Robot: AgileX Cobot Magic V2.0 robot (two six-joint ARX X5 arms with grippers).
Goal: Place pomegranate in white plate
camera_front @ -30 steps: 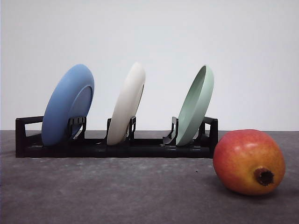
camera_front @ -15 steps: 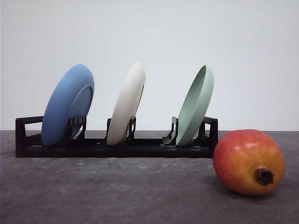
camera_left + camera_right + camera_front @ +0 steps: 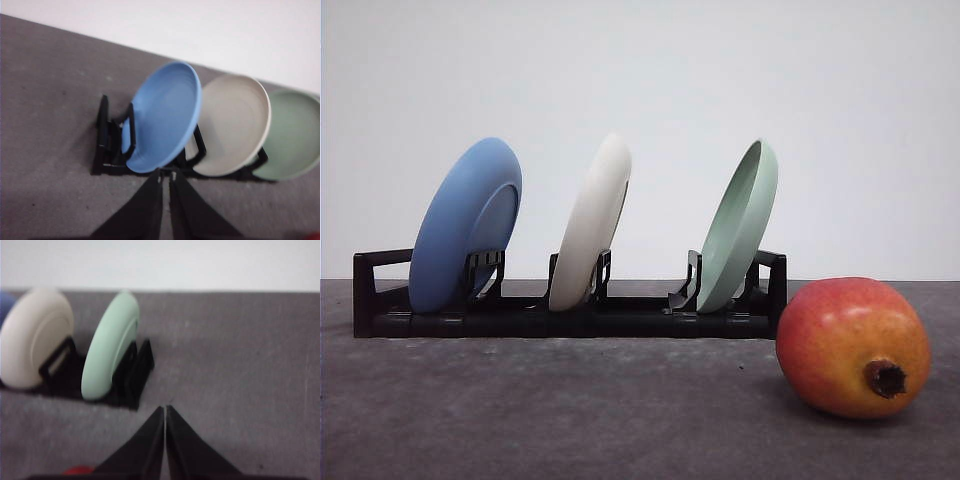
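The pomegranate (image 3: 853,346) lies on the grey table at the front right, red fading to orange, its dark calyx facing me. A sliver of its red skin (image 3: 77,471) shows in the right wrist view. The white plate (image 3: 591,222) stands on edge in the middle slot of a black rack (image 3: 570,318), between a blue plate (image 3: 465,222) and a pale green plate (image 3: 738,226). It appears again as white plate (image 3: 235,131) and white plate (image 3: 35,337). My left gripper (image 3: 165,176) hovers shut just before the blue plate (image 3: 165,122). My right gripper (image 3: 165,410) is shut over bare table beside the green plate (image 3: 111,345).
The black rack (image 3: 106,145) holds all three plates upright at the back of the grey table (image 3: 570,410). A white wall rises behind it. Open tabletop lies in front of the rack and to the right of the green plate.
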